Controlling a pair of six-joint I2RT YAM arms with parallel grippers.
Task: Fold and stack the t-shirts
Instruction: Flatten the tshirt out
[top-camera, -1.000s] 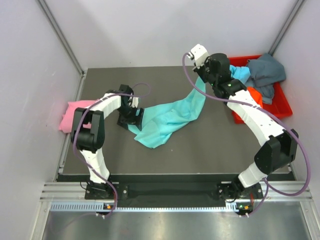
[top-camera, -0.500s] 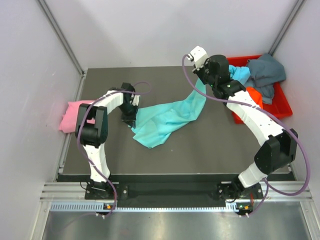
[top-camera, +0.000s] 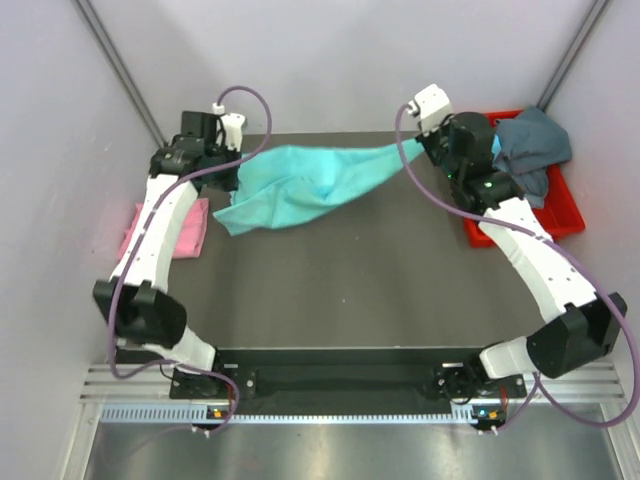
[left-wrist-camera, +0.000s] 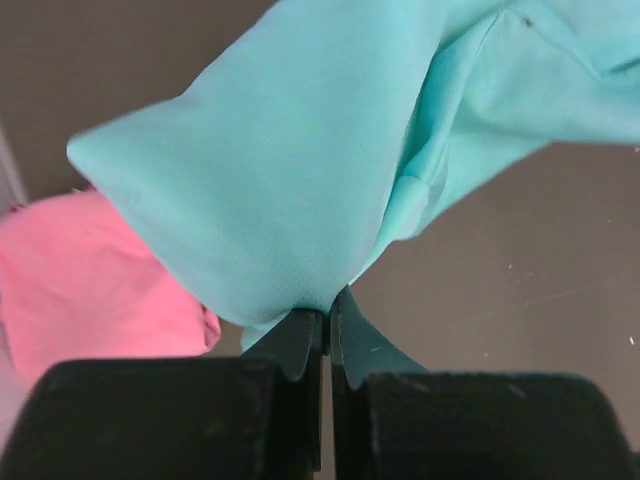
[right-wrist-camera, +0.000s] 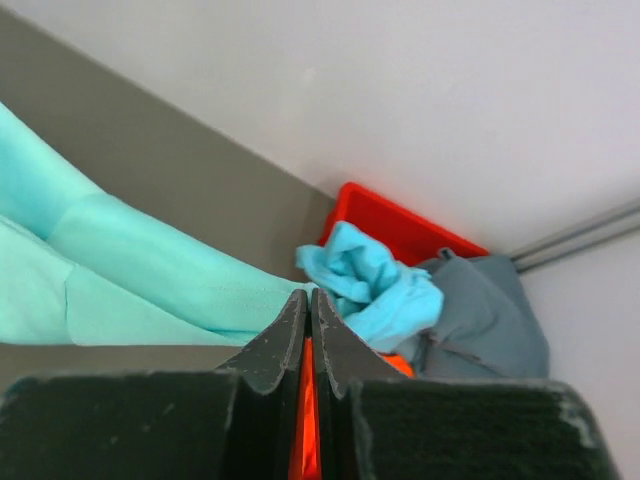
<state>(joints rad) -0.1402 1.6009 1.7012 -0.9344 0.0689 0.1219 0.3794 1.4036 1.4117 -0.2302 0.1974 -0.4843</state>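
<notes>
Teal t-shirt (top-camera: 300, 185) hangs stretched in the air between your two grippers, over the far half of the table (top-camera: 380, 290). It sags in the middle, and one loose corner droops toward the pink t-shirt (top-camera: 188, 228) lying at the table's left edge. Your left gripper (left-wrist-camera: 327, 300) has its jaws pinched tight on a fold of the teal cloth. Your right gripper (right-wrist-camera: 308, 298) is clamped closed on the other end, just beside the red bin (top-camera: 560, 215), where the light blue shirt (right-wrist-camera: 375, 290) and grey-blue shirt (top-camera: 535, 145) sit crumpled. You appear to be at the spreading step, with no fold made yet. The next move likely calls for opening the left gripper and closing it again for a new hold on the cloth.
</notes>
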